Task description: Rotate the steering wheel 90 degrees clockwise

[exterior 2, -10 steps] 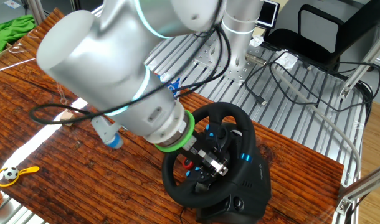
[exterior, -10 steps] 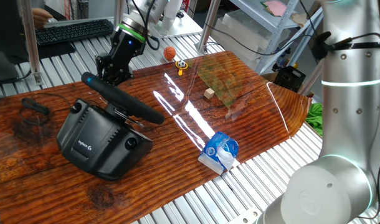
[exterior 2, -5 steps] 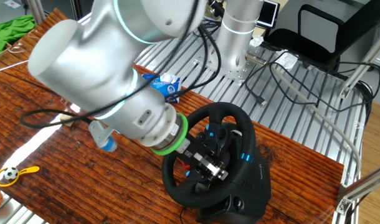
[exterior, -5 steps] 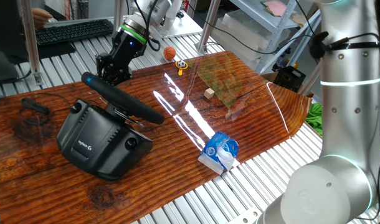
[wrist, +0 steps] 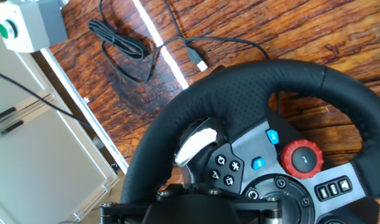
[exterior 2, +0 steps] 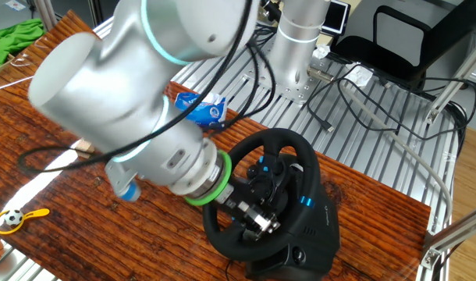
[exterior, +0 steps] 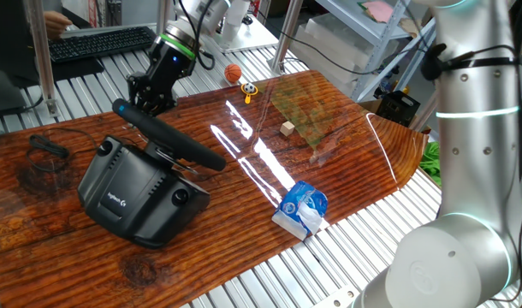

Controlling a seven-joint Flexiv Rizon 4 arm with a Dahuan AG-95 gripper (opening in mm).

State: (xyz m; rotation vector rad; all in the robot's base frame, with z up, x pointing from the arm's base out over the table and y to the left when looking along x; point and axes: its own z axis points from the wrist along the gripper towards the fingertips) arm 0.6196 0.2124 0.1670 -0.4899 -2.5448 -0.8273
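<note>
The steering wheel [exterior: 171, 137] stands tilted on its bulky black base [exterior: 133, 192] at the left of the wooden table top. In the other fixed view the thick black rim [exterior 2: 294, 148] faces the camera, with a small blue light on the hub. My gripper [exterior 2: 257, 221] is shut and sits against the lower left of the wheel face, inside the rim. From the first fixed view the gripper [exterior: 145, 101] is behind the wheel's far end. The hand view shows the rim [wrist: 252, 87] arching close above the gripper [wrist: 184, 196], with a red knob [wrist: 302, 157] on the hub.
A blue-and-white packet [exterior: 302, 208], a small wooden block [exterior: 287, 128], an orange ball [exterior: 233, 74] and a yellow toy [exterior: 248, 88] lie on the table. A black cable [wrist: 124, 50] lies left of the wheel. A keyboard [exterior: 103, 41] lies behind.
My wrist has swung to the left and the gripper has slid a little down and left across the wheel face. Whether the wheel itself has turned does not show clearly.
</note>
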